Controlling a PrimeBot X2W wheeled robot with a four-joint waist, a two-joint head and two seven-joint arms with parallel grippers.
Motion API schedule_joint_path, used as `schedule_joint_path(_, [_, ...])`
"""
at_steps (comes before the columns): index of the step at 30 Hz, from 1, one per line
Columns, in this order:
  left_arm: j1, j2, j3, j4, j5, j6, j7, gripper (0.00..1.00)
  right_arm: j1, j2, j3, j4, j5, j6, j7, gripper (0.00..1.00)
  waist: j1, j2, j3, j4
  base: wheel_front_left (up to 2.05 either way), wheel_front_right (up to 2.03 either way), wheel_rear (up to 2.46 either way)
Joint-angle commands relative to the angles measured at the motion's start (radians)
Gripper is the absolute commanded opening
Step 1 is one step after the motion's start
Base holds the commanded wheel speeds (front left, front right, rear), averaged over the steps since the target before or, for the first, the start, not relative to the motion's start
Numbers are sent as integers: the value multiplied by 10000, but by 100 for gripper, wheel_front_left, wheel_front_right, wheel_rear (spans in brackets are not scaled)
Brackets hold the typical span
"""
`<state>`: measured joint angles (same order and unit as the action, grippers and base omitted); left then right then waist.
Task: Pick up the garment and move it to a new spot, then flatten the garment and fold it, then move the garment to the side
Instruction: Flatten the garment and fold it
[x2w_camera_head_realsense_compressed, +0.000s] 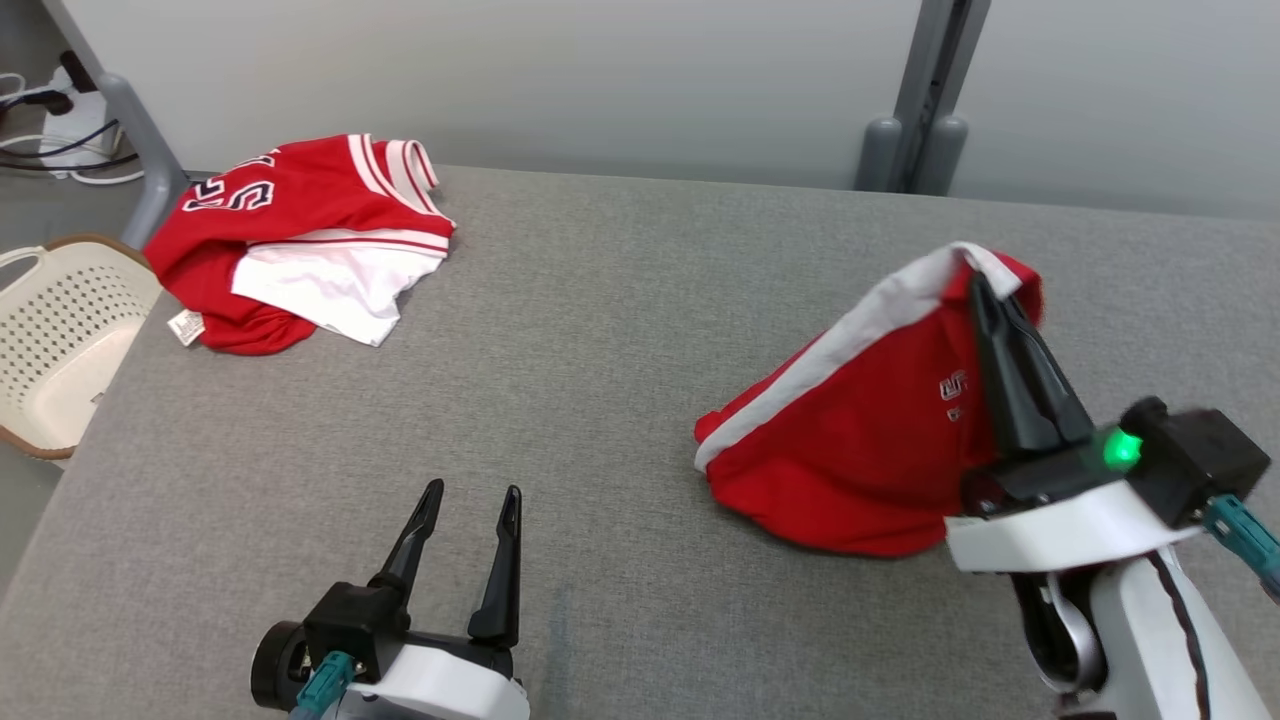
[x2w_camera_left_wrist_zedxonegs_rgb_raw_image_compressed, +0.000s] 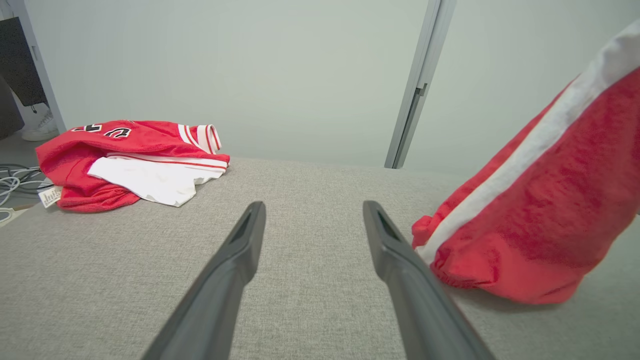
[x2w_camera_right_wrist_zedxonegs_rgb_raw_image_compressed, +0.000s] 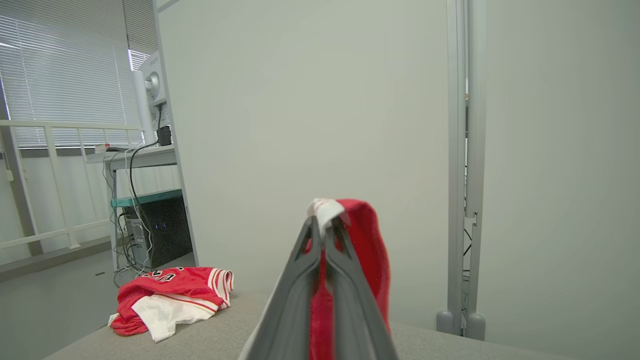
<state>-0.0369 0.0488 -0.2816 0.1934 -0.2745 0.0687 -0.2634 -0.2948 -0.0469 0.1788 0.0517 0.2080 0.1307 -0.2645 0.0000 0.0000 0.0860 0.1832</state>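
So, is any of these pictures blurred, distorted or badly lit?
Head view: soft even light, sharp, faint shadows; the green lamp by the right hand blooms a little. Left wrist view: the fingers and the garment are soft near the lens; the post leans from wide-angle distortion. Right wrist view: the fingers are blurred; the blinds are bright.

Bright, even light; soft shadows; wrist views distorted, near foreground blurred.
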Motion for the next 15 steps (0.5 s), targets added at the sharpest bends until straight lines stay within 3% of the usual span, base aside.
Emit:
schedule_joint_path(1, [-32, 39, 93, 4, 51, -30, -19, 100, 316, -63, -342, 201, -129, 1, -3, 0, 0, 0, 89, -139, 0, 0, 0])
schedule_joint_path(8, [-128, 33, 99, -31, 149, -33, -19, 100, 1589, -60, -2059, 562, -548, 1, -3, 0, 0, 0, 281, -571, 0, 0, 0])
schedule_joint_path(15, [-272, 34, 158, 11, 286, -141, -19, 100, 2009, -61, -2933, 1565, -939, 1, -3, 0, 0, 0, 528, -1125, 0, 0, 0])
